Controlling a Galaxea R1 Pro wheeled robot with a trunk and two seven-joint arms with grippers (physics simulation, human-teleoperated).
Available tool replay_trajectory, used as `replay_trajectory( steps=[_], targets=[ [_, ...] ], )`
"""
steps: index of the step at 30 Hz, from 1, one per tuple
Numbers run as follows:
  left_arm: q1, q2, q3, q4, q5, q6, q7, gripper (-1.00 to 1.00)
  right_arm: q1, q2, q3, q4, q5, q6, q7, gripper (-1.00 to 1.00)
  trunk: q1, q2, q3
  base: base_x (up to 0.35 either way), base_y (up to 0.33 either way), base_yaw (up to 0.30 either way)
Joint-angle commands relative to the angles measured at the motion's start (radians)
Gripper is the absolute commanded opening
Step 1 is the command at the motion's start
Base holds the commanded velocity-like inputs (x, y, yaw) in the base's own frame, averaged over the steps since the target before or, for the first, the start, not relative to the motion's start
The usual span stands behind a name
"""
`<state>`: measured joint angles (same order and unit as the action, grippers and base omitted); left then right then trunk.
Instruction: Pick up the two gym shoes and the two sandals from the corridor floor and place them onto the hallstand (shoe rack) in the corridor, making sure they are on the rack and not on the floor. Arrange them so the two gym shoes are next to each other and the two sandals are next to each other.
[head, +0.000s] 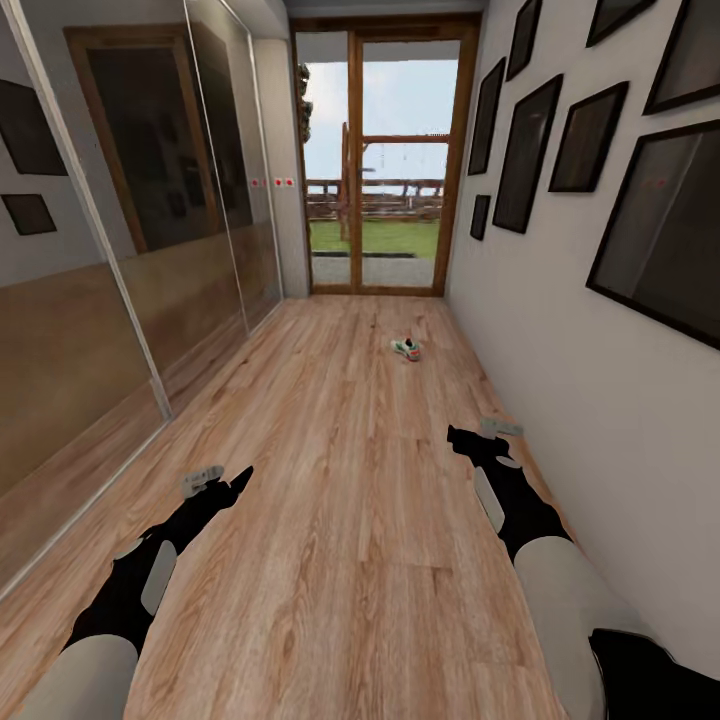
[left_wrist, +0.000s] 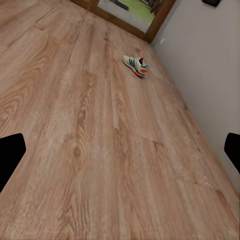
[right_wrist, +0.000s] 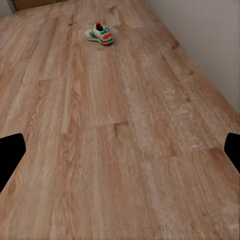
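Observation:
One gym shoe (head: 406, 349), white with green stripes and a red-orange heel, lies on the corridor floor (head: 330, 520) far ahead, close to the right wall. It also shows in the left wrist view (left_wrist: 135, 66) and the right wrist view (right_wrist: 99, 34). My left gripper (head: 215, 482) hovers low over the planks at the near left, open and holding nothing, its dark fingertips (left_wrist: 10, 155) spread wide. My right gripper (head: 490, 432) is open too, near the right wall, well short of the shoe, with fingertips (right_wrist: 10, 155) wide apart. The sandals and the hallstand are out of view.
Mirrored sliding doors (head: 120, 250) run along the left side. A wood-framed glass door (head: 385, 170) closes the far end. The right wall (head: 560, 380) carries several dark framed pictures. Bare planks stretch between me and the shoe.

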<state>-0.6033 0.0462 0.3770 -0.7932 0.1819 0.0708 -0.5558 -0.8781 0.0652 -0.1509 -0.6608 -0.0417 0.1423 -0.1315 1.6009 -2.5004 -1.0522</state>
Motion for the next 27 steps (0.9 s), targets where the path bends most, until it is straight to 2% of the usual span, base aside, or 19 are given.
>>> replay_trajectory(
  steps=[1, 27],
  targets=[
    [0.0, 0.0, 0.002, 0.0, 0.009, 0.007, -0.006, 1.0, 0.0, 0.001, -0.002, -0.002, -0.004, 0.005, -0.002, 1.0, 0.0, 0.0, -0.001, 0.348, -0.062, 0.0],
    [0.0, 0.0, 0.002, 0.0, 0.01, 0.007, -0.006, 1.0, -0.001, 0.002, -0.001, -0.002, -0.004, 0.005, -0.002, 1.0, 0.0, 0.0, -0.001, 0.348, -0.069, 0.0]
  ],
)
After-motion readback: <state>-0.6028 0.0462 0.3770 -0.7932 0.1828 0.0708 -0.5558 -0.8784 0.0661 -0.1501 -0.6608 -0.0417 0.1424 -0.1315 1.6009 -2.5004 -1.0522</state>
